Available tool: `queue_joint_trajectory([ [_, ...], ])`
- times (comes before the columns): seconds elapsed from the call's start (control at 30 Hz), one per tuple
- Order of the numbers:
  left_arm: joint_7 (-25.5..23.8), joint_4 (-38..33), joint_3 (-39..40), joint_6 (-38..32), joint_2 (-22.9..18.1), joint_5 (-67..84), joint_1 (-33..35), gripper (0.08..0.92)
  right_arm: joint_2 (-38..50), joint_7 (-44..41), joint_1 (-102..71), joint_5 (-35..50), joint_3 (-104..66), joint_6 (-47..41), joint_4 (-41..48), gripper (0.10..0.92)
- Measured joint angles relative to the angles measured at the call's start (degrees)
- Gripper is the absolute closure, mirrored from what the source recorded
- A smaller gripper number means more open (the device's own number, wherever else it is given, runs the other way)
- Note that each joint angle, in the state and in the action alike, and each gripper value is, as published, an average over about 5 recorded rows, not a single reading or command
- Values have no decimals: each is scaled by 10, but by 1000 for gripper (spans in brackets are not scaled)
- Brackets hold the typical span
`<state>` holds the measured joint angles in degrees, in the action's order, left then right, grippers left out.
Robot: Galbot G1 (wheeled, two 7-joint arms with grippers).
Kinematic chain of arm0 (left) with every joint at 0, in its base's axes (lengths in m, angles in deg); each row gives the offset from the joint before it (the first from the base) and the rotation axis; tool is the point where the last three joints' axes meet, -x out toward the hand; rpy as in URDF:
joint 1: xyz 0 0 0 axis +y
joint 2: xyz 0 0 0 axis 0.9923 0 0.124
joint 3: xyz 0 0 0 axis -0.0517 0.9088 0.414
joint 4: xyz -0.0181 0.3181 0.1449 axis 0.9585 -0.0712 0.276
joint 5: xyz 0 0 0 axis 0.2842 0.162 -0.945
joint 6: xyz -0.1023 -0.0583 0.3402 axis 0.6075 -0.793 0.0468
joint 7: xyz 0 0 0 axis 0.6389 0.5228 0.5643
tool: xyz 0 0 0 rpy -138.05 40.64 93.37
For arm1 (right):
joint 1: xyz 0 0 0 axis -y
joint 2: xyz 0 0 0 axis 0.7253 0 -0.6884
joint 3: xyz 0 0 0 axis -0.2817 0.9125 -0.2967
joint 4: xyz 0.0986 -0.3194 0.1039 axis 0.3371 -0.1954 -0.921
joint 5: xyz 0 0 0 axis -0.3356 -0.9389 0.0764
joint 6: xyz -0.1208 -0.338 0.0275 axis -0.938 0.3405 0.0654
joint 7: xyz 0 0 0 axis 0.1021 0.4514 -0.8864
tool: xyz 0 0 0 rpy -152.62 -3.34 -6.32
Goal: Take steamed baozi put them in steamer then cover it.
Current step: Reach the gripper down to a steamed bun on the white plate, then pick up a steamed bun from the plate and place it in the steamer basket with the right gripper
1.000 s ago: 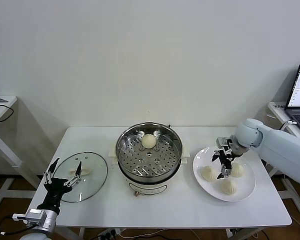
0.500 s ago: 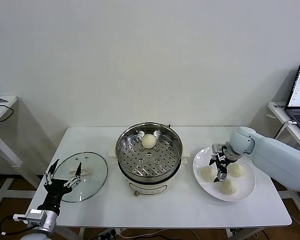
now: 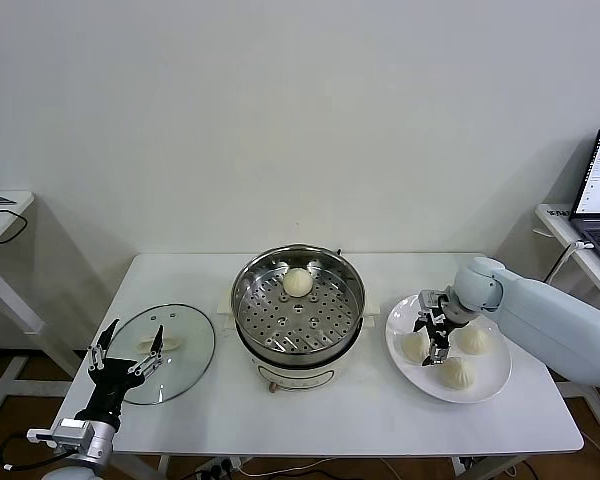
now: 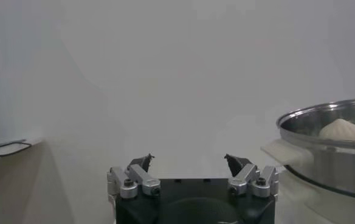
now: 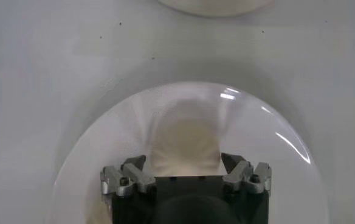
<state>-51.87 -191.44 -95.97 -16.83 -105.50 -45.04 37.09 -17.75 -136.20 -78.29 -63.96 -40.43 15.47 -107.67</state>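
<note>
Off-white baozi (image 3: 297, 282) sits at twelve o'clock in the shiny silver steamer (image 3: 248, 290); three lie on a white plate (image 3: 492, 378).

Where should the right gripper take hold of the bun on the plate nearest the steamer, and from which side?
Grip the bun across its rounded sides, low on the dome, coming straight down from above. It sits flat on the plate, and the right gripper is already over it with fingers straddling it.

cover (image 3: 163, 352) left of steamer (image 3: 298, 318); plate (image 3: 485, 385) right
</note>
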Motion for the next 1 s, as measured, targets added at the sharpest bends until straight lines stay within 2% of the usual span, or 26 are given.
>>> queue_joint_trajectory([
  [0.33, 1, -1, 1, -1, -1, 0, 1, 177, 2, -5, -1, -4, -5, 1, -2, 314],
  [0.6, 1, -1, 4, -1, -2, 0, 0, 177, 15, -13, 5, 6, -6, -2, -14, 317],
  [1.0, 2, -8, 8, 0, -1, -1, 0, 177, 73, -30, 145, 109, 99, -32, -98, 314],
])
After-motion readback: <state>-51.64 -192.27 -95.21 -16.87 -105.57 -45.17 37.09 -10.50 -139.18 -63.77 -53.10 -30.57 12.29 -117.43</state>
